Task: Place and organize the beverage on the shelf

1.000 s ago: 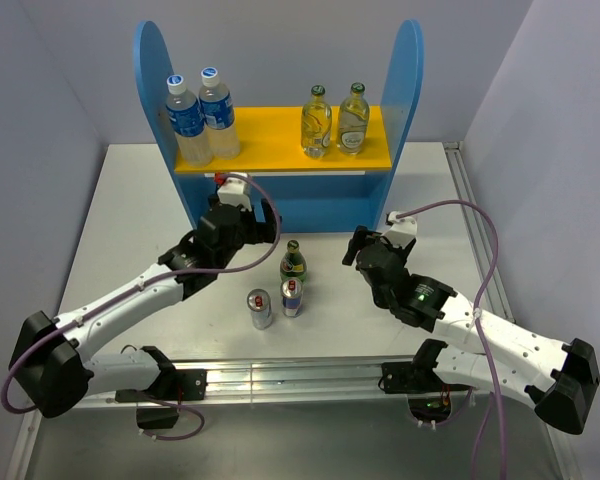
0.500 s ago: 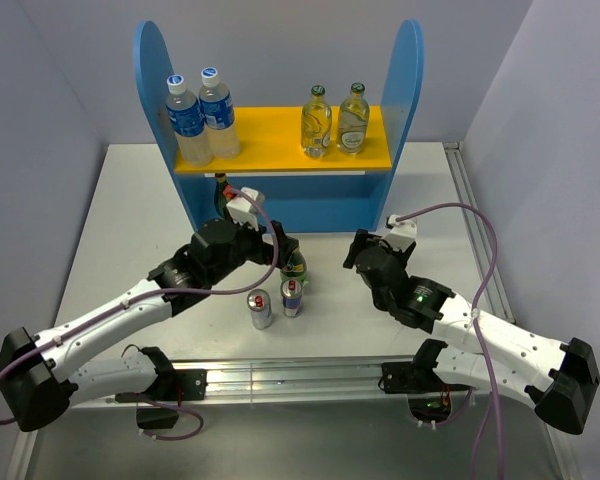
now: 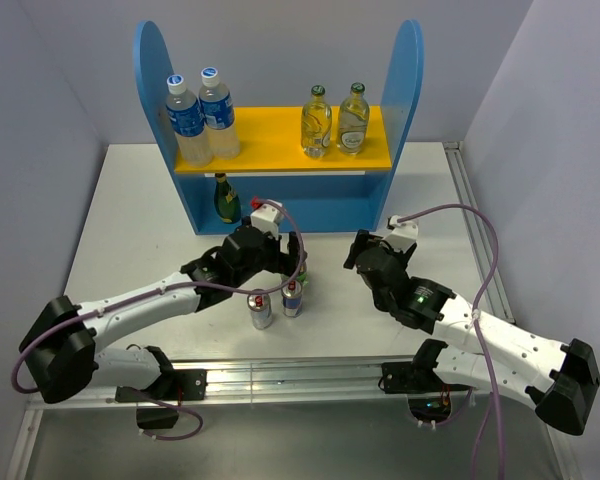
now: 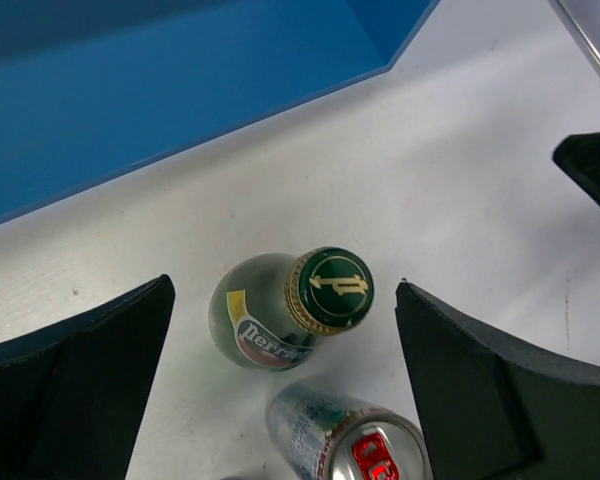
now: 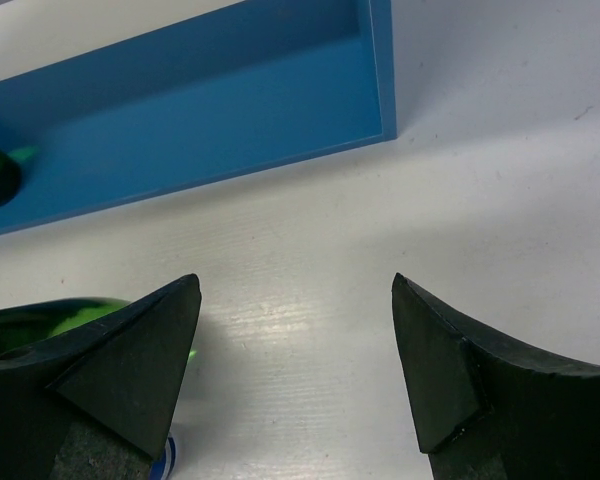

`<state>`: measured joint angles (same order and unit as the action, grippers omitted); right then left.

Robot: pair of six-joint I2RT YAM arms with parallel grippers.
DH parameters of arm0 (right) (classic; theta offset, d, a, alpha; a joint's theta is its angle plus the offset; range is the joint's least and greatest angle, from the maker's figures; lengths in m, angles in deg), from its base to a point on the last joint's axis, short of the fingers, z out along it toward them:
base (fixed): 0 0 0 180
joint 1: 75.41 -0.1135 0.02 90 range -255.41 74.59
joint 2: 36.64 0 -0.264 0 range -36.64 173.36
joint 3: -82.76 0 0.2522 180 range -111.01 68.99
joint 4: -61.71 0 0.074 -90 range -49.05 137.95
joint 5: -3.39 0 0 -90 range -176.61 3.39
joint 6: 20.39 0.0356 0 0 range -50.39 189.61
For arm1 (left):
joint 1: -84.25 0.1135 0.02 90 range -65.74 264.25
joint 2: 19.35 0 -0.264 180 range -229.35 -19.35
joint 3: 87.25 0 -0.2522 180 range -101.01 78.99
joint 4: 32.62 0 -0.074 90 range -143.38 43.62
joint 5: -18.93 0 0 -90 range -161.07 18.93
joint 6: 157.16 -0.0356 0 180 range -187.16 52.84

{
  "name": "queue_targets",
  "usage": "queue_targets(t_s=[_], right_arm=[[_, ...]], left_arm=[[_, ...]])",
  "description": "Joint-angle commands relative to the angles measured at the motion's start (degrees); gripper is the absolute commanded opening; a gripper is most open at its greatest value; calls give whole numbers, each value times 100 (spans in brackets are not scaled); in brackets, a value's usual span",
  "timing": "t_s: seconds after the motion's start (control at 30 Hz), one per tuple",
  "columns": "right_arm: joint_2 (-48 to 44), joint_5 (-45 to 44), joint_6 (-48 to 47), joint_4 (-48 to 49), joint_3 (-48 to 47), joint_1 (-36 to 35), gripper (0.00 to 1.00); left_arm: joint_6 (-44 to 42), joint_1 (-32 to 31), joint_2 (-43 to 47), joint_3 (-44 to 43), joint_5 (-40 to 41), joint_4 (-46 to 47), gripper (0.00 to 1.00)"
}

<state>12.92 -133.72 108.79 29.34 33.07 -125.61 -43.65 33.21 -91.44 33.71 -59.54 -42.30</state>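
- Can (image 3: 261,310) and second can (image 3: 292,298): silver-blue-red, upright, side by side on the counter (image 3: 130,230), nearest the arm bases.
- Green bottle (image 4: 255,325): on the counter just behind the second can. It is upright, long axis vertical, with its gold-marked cap pointing straight up at the wrist camera.
- Left gripper (image 4: 283,295): spread wide, one finger on either side of the green bottle, neither touching. The bottle sits about midway between them.
- Right gripper (image 5: 295,300): fingers apart, holding nothing, over bare counter to the right of the green bottle and near the shelf base.
- Shelf (image 3: 410,80): at the far side of the counter.
  - Lower level: second green bottle (image 3: 223,198), upright at the left end.
  - Upper yellow-orange board: water bottles (image 3: 202,120) at left and glass bottles (image 3: 334,120) at right, a pair of each, all upright.
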Motion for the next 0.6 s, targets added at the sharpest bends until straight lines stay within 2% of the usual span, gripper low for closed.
queue_targets(t_s=[0.0, 0.13, 0.17, 0.23, 0.27, 0.3, 0.33, 0.4, 0.43, 0.57], right_arm=[[-105, -158, 116, 59, 85, 45, 84], [-96, -140, 116, 103, 129, 36, 84], [-78, -149, 116, 95, 129, 36, 84], [-78, -158, 116, 112, 147, 36, 84], [-78, -158, 108, 121, 156, 36, 84], [-78, -158, 116, 130, 164, 45, 84], [-78, -140, 116, 147, 182, 36, 84], [-61, -132, 116, 173, 191, 36, 84], [-43, -132, 108, 182, 191, 36, 84], [1, -132, 108, 217, 200, 36, 84]], left_arm=[[84, -28, -164, 45, 323, 576, 99], [128, -28, -401, 63, 586, 787, 96], [154, -28, -480, 54, 631, 805, 88], [163, -28, -525, 45, 675, 867, 79], [189, -37, -560, 54, 745, 884, 70], [181, -37, -577, 63, 745, 910, 67], [181, -46, -578, 63, 754, 963, 55], [181, -46, -621, 72, 798, 998, 40], [181, -46, -630, 63, 816, 990, 21], [198, -72, -753, -25, 974, 911, 0]])
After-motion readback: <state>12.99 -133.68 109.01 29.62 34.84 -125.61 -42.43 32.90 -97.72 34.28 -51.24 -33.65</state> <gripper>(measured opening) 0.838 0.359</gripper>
